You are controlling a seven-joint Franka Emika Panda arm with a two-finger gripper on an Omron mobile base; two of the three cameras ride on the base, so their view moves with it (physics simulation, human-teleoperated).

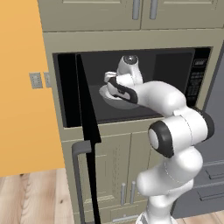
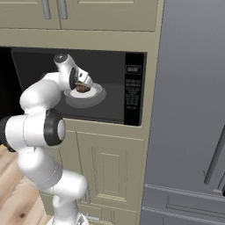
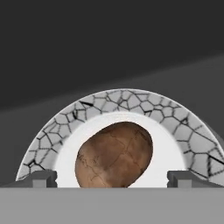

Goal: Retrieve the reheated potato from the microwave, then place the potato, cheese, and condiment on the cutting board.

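The microwave [image 1: 199, 76] stands with its door [image 1: 87, 127] swung wide open to the left. Inside, the brown mottled potato [image 3: 114, 155] lies on a white plate with a cracked grey rim [image 3: 131, 99]. My gripper [image 3: 112, 178] is inside the cavity, open, its fingertips [image 3: 43, 178] wide apart on either side of the potato without touching it. From the right base view the potato [image 2: 82, 88] shows just past the hand, on the plate [image 2: 97, 97]. The cheese, the condiment and the cutting board are out of view.
Beige cabinets [image 1: 118, 170] frame the microwave [image 2: 134, 88] above and below. A tall grey fridge [image 2: 193, 123] stands to the right. The open door edge and its grey handle [image 1: 78, 175] stick out toward me on the left, beside an orange wall [image 1: 22, 87].
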